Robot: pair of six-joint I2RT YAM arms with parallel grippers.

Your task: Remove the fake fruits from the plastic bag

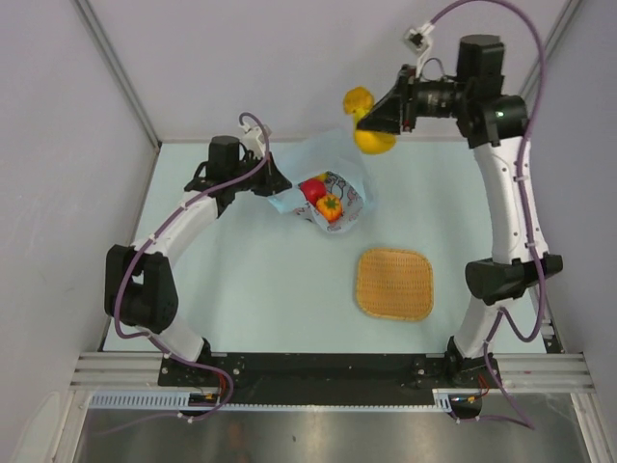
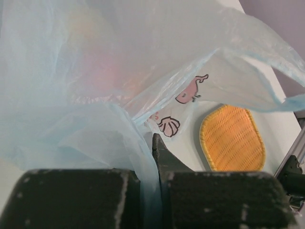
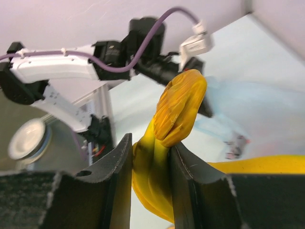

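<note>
The light-blue plastic bag (image 1: 328, 183) lies at the back middle of the table, its mouth showing a red fruit (image 1: 313, 190) and a red-orange fruit with a green top (image 1: 331, 205). My left gripper (image 1: 278, 181) is shut on the bag's edge; in the left wrist view the film (image 2: 95, 95) is pinched between the jaws (image 2: 155, 157). My right gripper (image 1: 371, 121) is shut on the yellow banana (image 1: 366, 121) and holds it in the air behind the bag. In the right wrist view the banana (image 3: 167, 143) sits between the fingers.
A woven orange-yellow mat (image 1: 394, 283) lies on the table to the right front of the bag; it also shows in the left wrist view (image 2: 232, 138). Grey walls stand at the back and both sides.
</note>
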